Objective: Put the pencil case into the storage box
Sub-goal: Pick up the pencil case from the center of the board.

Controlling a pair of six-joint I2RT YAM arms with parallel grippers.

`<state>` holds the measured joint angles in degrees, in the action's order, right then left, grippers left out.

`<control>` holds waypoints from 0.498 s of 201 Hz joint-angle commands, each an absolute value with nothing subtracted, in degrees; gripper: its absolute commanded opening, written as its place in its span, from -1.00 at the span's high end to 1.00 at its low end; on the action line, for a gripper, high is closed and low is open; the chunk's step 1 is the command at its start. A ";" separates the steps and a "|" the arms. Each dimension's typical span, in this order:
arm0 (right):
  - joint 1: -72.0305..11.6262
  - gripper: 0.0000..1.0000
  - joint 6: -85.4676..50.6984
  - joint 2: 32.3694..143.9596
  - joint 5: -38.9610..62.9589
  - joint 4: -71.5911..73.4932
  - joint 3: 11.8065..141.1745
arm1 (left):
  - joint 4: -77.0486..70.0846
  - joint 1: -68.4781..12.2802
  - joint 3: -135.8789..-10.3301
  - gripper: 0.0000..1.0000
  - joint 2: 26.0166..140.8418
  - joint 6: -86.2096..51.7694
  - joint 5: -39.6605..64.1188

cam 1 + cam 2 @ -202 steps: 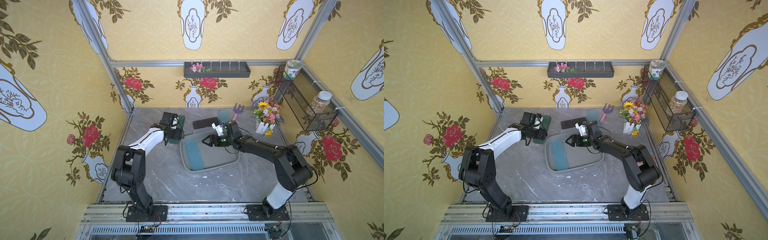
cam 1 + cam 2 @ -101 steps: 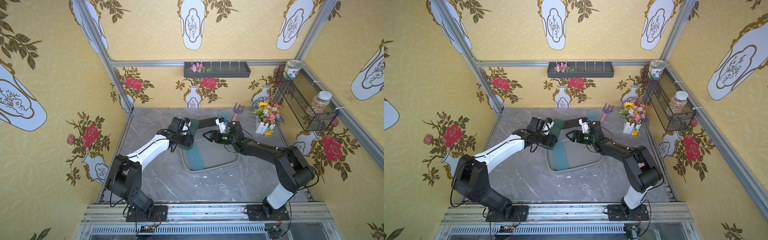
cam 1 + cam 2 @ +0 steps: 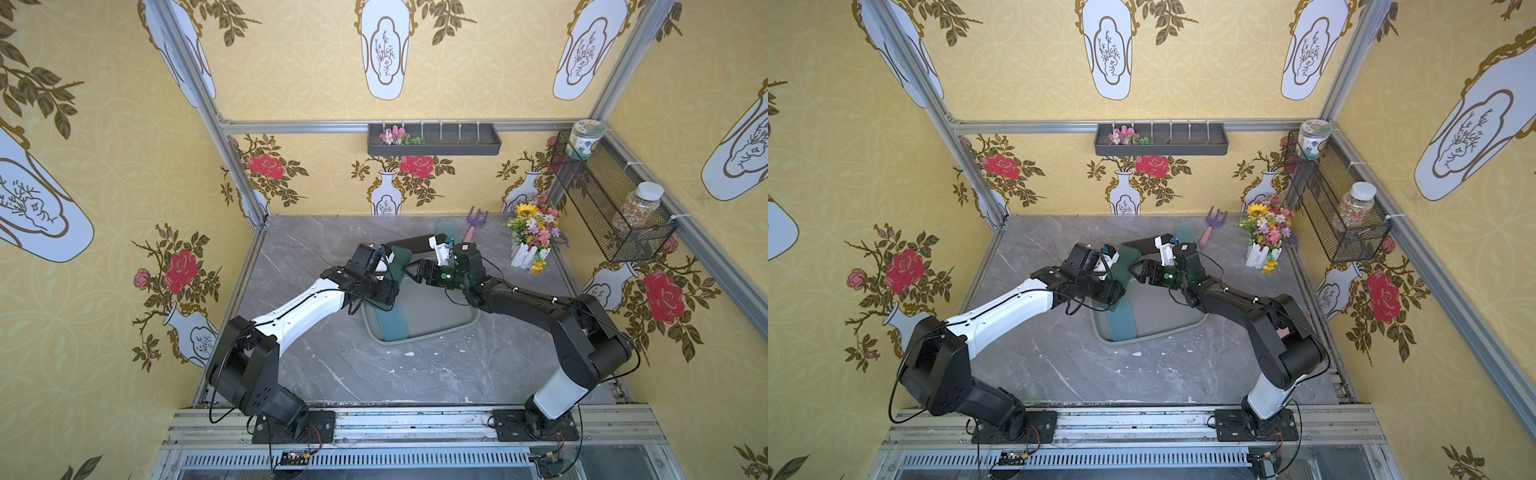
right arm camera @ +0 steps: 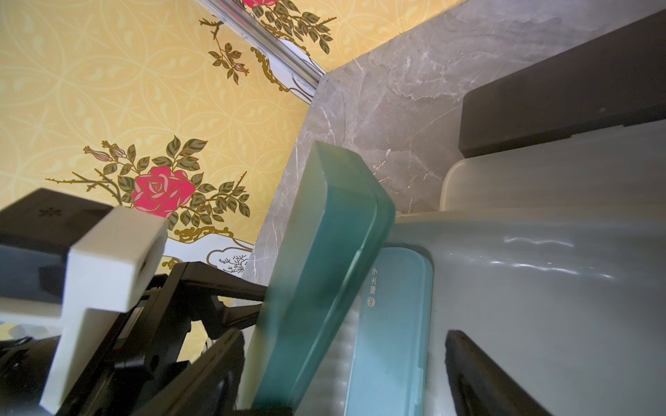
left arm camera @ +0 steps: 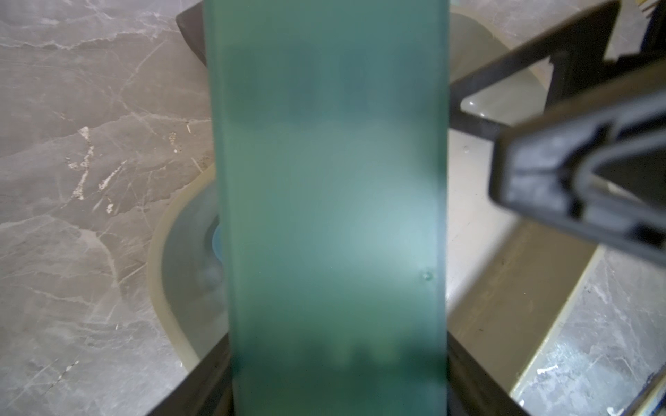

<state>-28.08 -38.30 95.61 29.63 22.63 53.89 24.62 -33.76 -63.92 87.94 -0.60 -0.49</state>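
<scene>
Left tool (image 5: 337, 347) clamped across dark-teal pencil case (image 4: 324, 252). Case tilted over storage box (image 3: 436, 307) rim, low end toward the floor — likely angled to slide in beside light-blue case (image 4: 389, 324) lying there. Right tool (image 3: 412, 270) wide open, empty, just beside — possibly to steady.

Pencil case (image 4: 324, 252): frosted teal-green. Storage box (image 3: 432, 316): pale grey-green. Table (image 3: 415, 374): grey marble, white veins; walls (image 3: 291, 83) yellow, red roses.
</scene>
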 commanded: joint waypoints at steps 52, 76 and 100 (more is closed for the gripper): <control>-29.09 -0.80 -37.23 94.23 23.95 24.59 54.24 | 22.25 -35.32 -63.10 -0.44 87.45 -1.47 -0.27; -29.18 -0.76 -37.45 94.38 23.56 24.87 54.20 | 21.71 -35.75 -63.10 -0.44 87.47 -1.58 -0.44; -29.18 -0.74 -37.81 94.43 23.46 25.81 53.86 | 21.62 -35.86 -63.18 -0.44 87.76 -1.58 -0.50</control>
<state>-29.15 -37.50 94.56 24.12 22.63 54.06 23.64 -35.79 -63.29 87.50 -1.52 -0.67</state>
